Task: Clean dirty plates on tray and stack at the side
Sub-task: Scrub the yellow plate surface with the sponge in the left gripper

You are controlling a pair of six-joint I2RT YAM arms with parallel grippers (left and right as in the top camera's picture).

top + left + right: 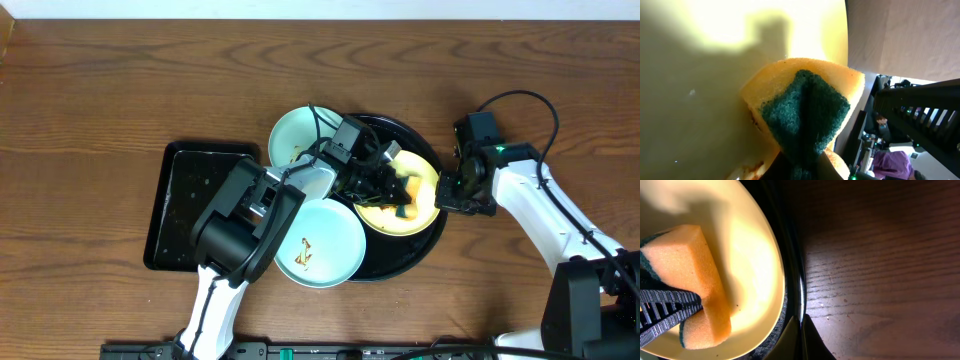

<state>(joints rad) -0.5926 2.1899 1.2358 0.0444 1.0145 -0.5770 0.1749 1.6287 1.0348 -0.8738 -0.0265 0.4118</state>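
Yellow plate (425, 205): round, face up, on the right half of the tray (432, 245). Blue plates (335, 235): face up, overhanging its left rim. Your left gripper (395, 190) pinches a sponge (805, 115) on the yellow plate. Your right gripper (801, 330): fingers pressed together at the tray's right rim.

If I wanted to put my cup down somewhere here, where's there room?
Free: the wood table left of the rectangular tray and along the whole top of the overhead view; the rectangular tray's left half too. Crowded: the round tray, packed with three plates, a sponge, left arm and right arm.
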